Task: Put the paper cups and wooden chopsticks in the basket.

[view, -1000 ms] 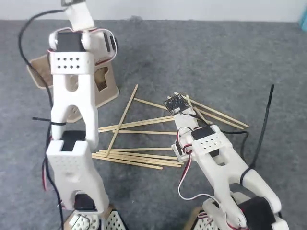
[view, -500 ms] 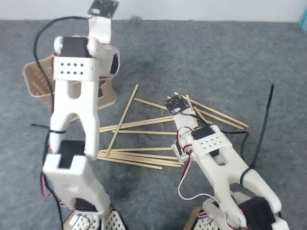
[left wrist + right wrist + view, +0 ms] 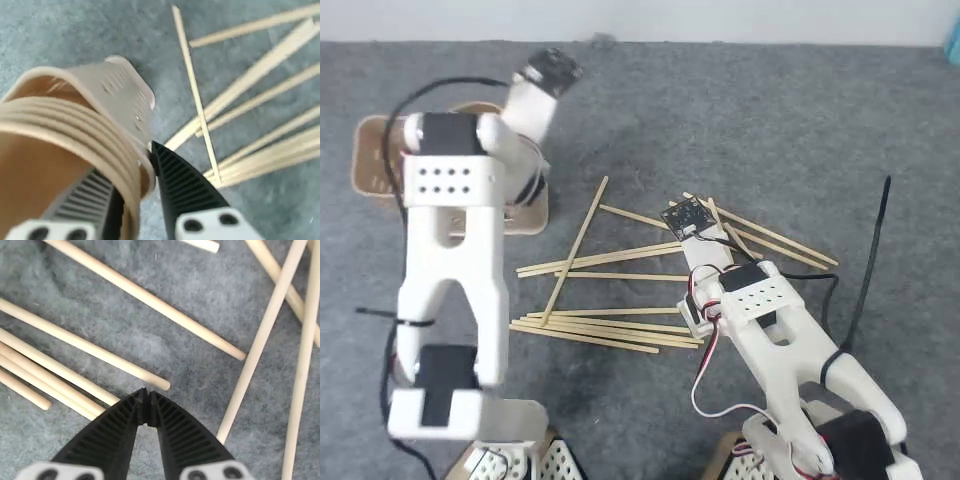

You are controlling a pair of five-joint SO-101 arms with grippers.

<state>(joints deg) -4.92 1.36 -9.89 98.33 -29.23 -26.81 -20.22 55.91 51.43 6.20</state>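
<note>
Now the left arm point(image 3: 450, 260) has swung down and to the left in the high view since 1 second ago, and the basket point(image 3: 368, 170) has shifted the same way with it. The left jaws are pinched onto the stacked paper cups' ribbed tan rims, 1 jaw inside and 1 outside, next to the basket's slotted wall point(image 3: 125, 95). The right arm point(image 3: 770, 320) and the chopsticks point(image 3: 600, 330) have not moved. The chopsticks lie flat on the grey desk point(image 3: 800, 130) just beside the basket, on its side toward the right arm. Most have their long axes pointing away from the basket, while 1 chopstick point(image 3: 576, 250) crosses them steeply. The right jaws, beyond the chopsticks from the basket, are closed tip to tip on nothing, just beside the end of 1 chopstick point(image 3: 100, 354).
</note>
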